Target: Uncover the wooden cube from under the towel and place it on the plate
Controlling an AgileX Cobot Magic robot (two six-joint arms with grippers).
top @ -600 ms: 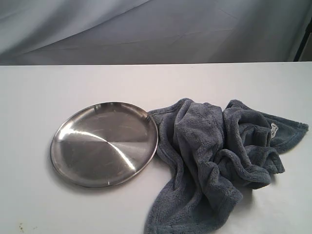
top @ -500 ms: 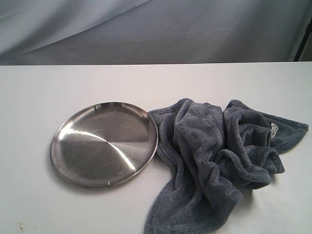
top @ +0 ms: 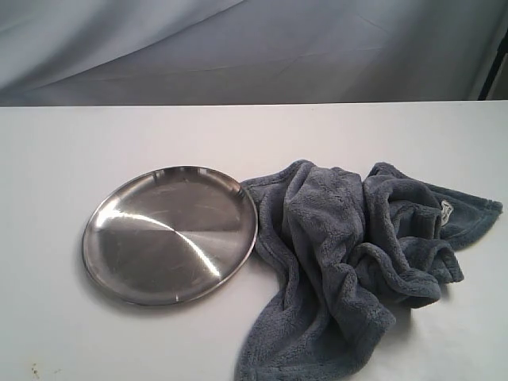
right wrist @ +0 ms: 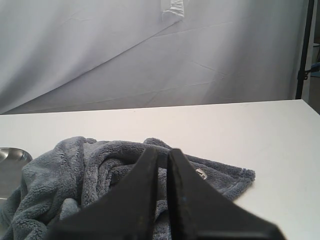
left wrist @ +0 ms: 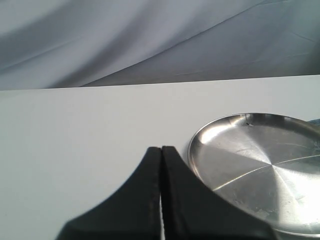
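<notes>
The plate (top: 171,236) lies on the counter (top: 79,143) at left. The towel (top: 341,262) lies bunched at right, its left edge touching the plate rim. The wooden cube cannot be seen in any view. The left pincer (left wrist: 161,150) is fully closed and empty, near the plate. The right pincer (right wrist: 162,152) is closed to a narrow slit and empty, on the near side of the towel.

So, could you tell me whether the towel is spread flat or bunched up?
Bunched up: the towel lies in a crumpled heap of deep folds right beside the plate. No cube shows.
</notes>
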